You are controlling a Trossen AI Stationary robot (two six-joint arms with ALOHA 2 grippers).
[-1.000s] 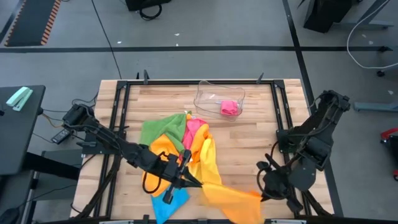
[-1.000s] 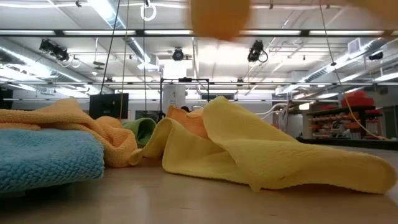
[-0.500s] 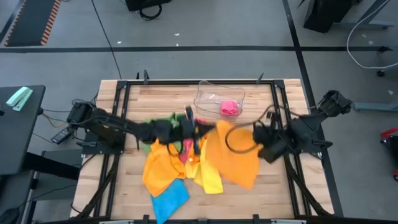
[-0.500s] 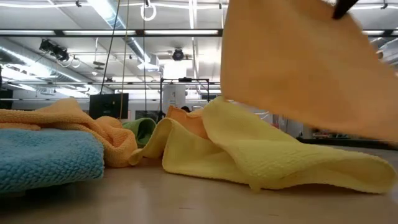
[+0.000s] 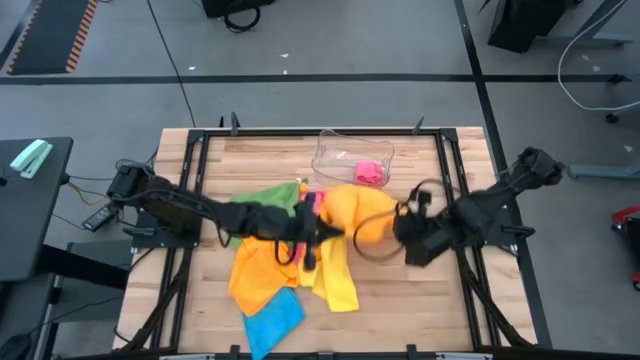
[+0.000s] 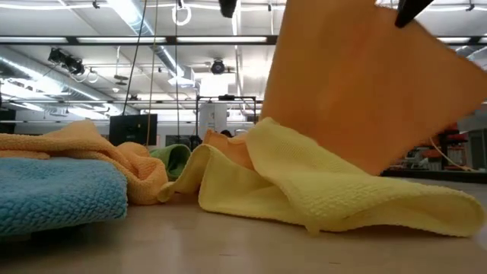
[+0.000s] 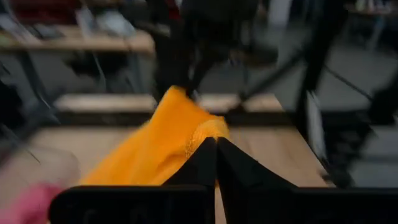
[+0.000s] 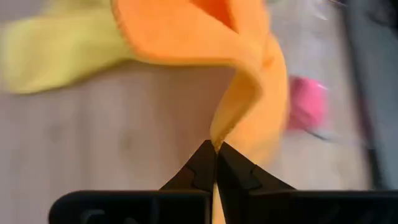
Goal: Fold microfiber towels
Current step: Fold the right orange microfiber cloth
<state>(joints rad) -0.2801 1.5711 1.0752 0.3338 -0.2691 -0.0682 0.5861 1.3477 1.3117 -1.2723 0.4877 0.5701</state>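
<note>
I have both arms reaching inward over the tabletop [image 5: 400,300], left tool [image 5: 318,232] and right tool [image 5: 398,225] each pinched on the orange towel [image 5: 355,205] held aloft.

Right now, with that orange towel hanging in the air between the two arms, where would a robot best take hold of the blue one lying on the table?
Probably at a corner of the blue towel, coming straight down from above. It lies flat near the table's front edge, its outer corners clear of the yellow towel beside it.
</note>
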